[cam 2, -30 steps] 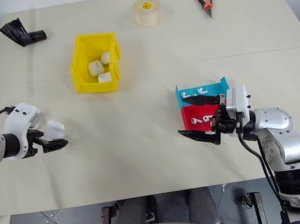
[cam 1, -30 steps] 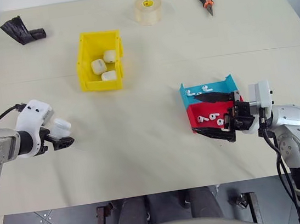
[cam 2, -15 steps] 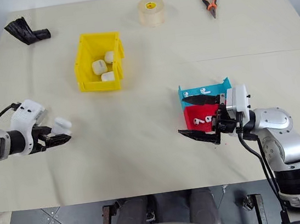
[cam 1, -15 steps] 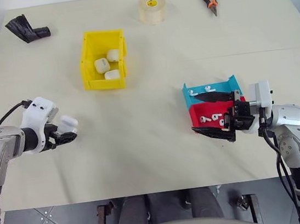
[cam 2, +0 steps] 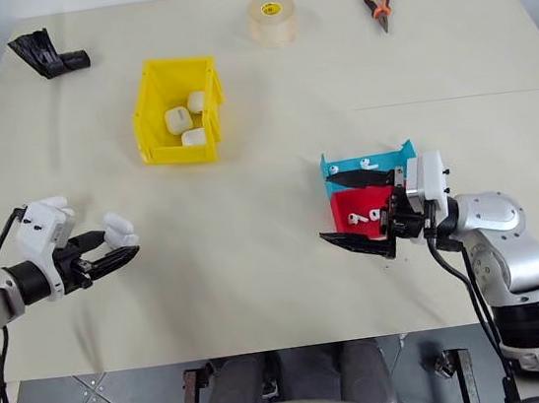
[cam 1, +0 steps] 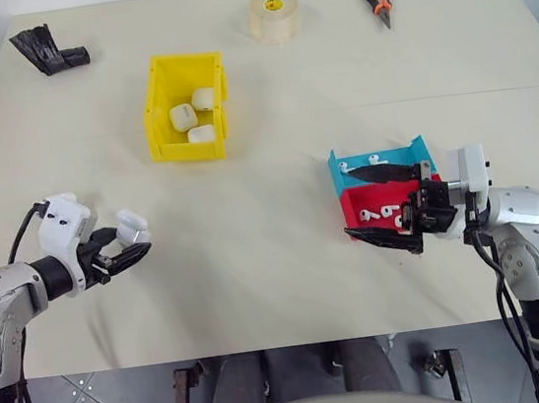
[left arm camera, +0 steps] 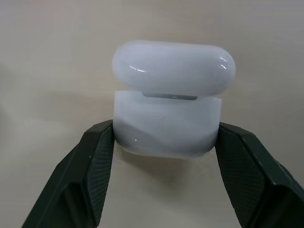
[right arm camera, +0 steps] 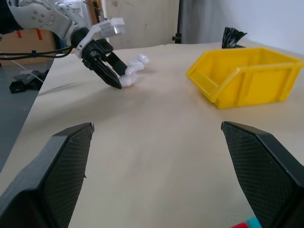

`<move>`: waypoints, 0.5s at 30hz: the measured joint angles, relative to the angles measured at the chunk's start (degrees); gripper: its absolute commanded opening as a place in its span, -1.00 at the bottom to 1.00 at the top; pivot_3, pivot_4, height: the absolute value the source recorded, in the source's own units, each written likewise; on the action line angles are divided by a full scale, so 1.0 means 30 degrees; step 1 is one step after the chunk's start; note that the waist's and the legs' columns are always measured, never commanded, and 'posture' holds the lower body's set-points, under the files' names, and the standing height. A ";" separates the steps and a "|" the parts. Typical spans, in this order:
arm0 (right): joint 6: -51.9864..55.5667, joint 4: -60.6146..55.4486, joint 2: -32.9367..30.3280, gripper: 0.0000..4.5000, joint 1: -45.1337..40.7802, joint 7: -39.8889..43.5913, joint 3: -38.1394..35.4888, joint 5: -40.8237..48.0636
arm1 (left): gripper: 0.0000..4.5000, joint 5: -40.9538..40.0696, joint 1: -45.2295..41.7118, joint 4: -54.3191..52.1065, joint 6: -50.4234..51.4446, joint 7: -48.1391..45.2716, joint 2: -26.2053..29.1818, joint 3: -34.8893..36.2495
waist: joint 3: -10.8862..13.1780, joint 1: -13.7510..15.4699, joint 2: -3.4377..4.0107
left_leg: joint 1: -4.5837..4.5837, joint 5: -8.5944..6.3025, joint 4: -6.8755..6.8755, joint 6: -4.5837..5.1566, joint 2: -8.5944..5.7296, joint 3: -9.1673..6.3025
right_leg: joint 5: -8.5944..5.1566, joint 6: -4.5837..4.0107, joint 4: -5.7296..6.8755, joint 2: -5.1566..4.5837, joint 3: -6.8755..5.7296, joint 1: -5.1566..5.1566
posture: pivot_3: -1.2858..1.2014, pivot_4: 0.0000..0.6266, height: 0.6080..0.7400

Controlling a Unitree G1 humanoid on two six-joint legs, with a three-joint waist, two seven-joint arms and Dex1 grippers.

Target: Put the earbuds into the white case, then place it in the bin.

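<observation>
Left end effector (left arm camera: 164,142) clamped on one white case (left arm camera: 168,116) | right end effector (cam 1: 386,206) apart | bin (cam 1: 161,116): three cases

I see the white case (left arm camera: 168,114), lid ajar, pinched in my left hand (cam 1: 129,252); earbuds (cam 1: 378,213) lie in red and blue trays; the yellow bin (cam 1: 185,108) holds three cases.

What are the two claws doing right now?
Left gripper: closed on the white case, its lid open.
Right gripper: open, holding nothing.
</observation>
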 measured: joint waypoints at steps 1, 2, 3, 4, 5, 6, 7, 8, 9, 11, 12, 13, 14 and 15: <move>-0.0019 -0.0027 0.0020 1.00 0.0074 -0.0050 0.0012 -0.0010 | 0.44 -0.0410 -0.0101 0.0019 -0.0810 -0.0231 -0.0722 0.0485 | -0.0001 -0.0013 0.0002 | 0.0001 0.0000 0.0001 0.0001 0.0000 0.0003 | 0.0000 0.0000 0.0001 -0.0001 0.0003 -0.0001 | 0.03 -0.52 1.00; -0.0023 -0.0030 0.0021 1.00 0.0079 -0.0072 0.0015 -0.0020 | 0.44 -0.0570 -0.0165 0.0016 -0.1129 -0.0317 -0.0983 0.0606 | 0.0000 -0.0015 0.0001 | -0.0001 0.0000 0.0002 0.0000 0.0002 0.0000 | 0.0000 0.0000 0.0005 0.0000 -0.0001 -0.0001 | 0.03 -0.52 1.00; -0.0056 -0.0071 0.0021 1.00 0.0073 -0.0124 0.0014 -0.0046 | 0.44 -0.0974 -0.0237 0.0014 -0.1696 -0.0453 -0.1618 0.0912 | -0.0001 -0.0022 0.0000 | 0.0001 0.0000 0.0003 0.0000 0.0002 -0.0002 | 0.0000 0.0000 0.0003 0.0000 -0.0001 0.0001 | 0.03 -0.52 1.00; -0.0103 -0.0091 0.0021 1.00 0.0071 -0.0174 0.0014 -0.0064 | 0.44 -0.1616 -0.0305 -0.0156 -0.2322 -0.0615 -0.2554 0.1301 | -0.0001 -0.0028 -0.0001 | 0.0000 0.0000 0.0004 0.0001 0.0002 -0.0001 | 0.0001 0.0000 0.0002 -0.0001 0.0000 0.0001 | 0.03 -0.52 1.00; -0.0115 -0.0091 0.0020 1.00 0.0062 -0.0198 0.0014 -0.0089 | 0.44 -0.2372 -0.0329 -0.0442 -0.2818 -0.0816 -0.3395 0.1481 | -0.0002 -0.0021 -0.0003 | -0.0001 0.0000 0.0010 0.0001 0.0002 -0.0004 | 0.0001 0.0001 0.0004 -0.0001 -0.0002 0.0001 | 0.03 -0.52 1.00; -0.0132 -0.0091 0.0016 1.00 0.0019 -0.0198 0.0013 -0.0114 | 0.44 -0.2954 -0.0339 -0.0781 -0.3120 -0.0950 -0.4008 0.1472 | -0.0003 -0.0015 -0.0005 | -0.0002 -0.0001 0.0015 0.0002 0.0002 -0.0006 | 0.0001 0.0001 0.0006 -0.0002 -0.0002 0.0002 | 0.03 -0.52 1.00; -0.0152 -0.0091 -0.0020 1.00 -0.0001 -0.0184 -0.0004 -0.0122 | 0.44 -0.3367 -0.0366 -0.1157 -0.3352 -0.1012 -0.4536 0.1393 | -0.0003 -0.0003 -0.0006 | -0.0003 -0.0001 0.0019 0.0002 0.0002 -0.0008 | 0.0002 0.0001 0.0007 -0.0003 -0.0002 0.0004 | 0.03 -0.52 1.00; -0.0156 -0.0089 -0.0137 1.00 -0.0047 -0.0154 -0.0011 -0.0130 | 0.44 -0.3710 -0.0466 -0.1597 -0.3650 -0.1039 -0.5138 0.1146 | -0.0003 0.0023 -0.0005 | 0.0000 -0.0001 0.0023 0.0002 0.0001 -0.0009 | 0.0002 0.0001 0.0009 -0.0005 -0.0002 0.0009 | 0.03 -0.52 1.00; -0.0157 -0.0082 -0.0318 1.00 -0.0129 -0.0104 -0.0041 -0.0133 | 0.44 -0.3865 -0.0653 -0.1953 -0.4042 -0.1054 -0.5722 0.0721 | -0.0003 0.0052 -0.0006 | -0.0003 -0.0001 0.0032 0.0002 0.0000 -0.0013 | 0.0002 0.0002 0.0009 -0.0006 -0.0005 0.0011 | 0.03 -0.52 1.00; -0.0156 -0.0030 -0.0761 1.00 -0.0323 0.0037 -0.0264 -0.0132 | 0.44 -0.3945 -0.1065 -0.2417 -0.4781 -0.1052 -0.6890 -0.0378 | -0.0004 0.0073 -0.0007 | -0.0001 -0.0001 0.0045 0.0004 -0.0001 -0.0013 | 0.0003 0.0004 0.0015 -0.0006 -0.0004 0.0019 | 0.03 -0.52 1.00; -0.0156 -0.0016 -0.0916 1.00 -0.0365 0.0077 -0.0512 -0.0122 | 0.44 -0.4015 -0.1168 -0.2580 -0.5058 -0.1106 -0.7335 -0.0974 | -0.0008 0.0061 -0.0013 | 0.0003 -0.0002 0.0045 0.0004 0.0000 -0.0014 | 0.0004 0.0003 0.0015 -0.0006 -0.0004 0.0022 | 0.03 -0.52 1.00; -0.0151 0.0016 -0.1186 1.00 -0.0374 0.0107 -0.0721 -0.0117 | 0.44 -0.4034 -0.1393 -0.2592 -0.5395 -0.1151 -0.7886 -0.1547 | -0.0009 0.0066 -0.0012 | 0.0004 -0.0002 0.0046 0.0006 -0.0001 -0.0012 | 0.0004 0.0003 0.0014 -0.0006 -0.0002 0.0023 | 0.03 -0.52 1.00; -0.0126 0.0048 -0.1465 1.00 -0.0375 0.0153 -0.0864 -0.0117 | 0.44 -0.4010 -0.1678 -0.2580 -0.5701 -0.1145 -0.8402 -0.2131 | -0.0008 0.0072 -0.0014 | 0.0000 -0.0002 0.0046 0.0006 0.0000 -0.0015 | 0.0004 0.0003 0.0014 -0.0005 -0.0005 0.0023 | 0.03 -0.52 1.00; -0.0075 0.0051 -0.1692 1.00 -0.0387 0.0195 -0.1044 -0.0103 | 0.44 -0.3961 -0.1967 -0.2564 -0.6050 -0.1156 -0.8893 -0.2812 | -0.0010 0.0060 -0.0017 | 0.0003 -0.0002 0.0045 0.0006 0.0000 -0.0015 | 0.0004 0.0004 0.0013 -0.0004 -0.0005 0.0023 | 0.03 -0.52 1.00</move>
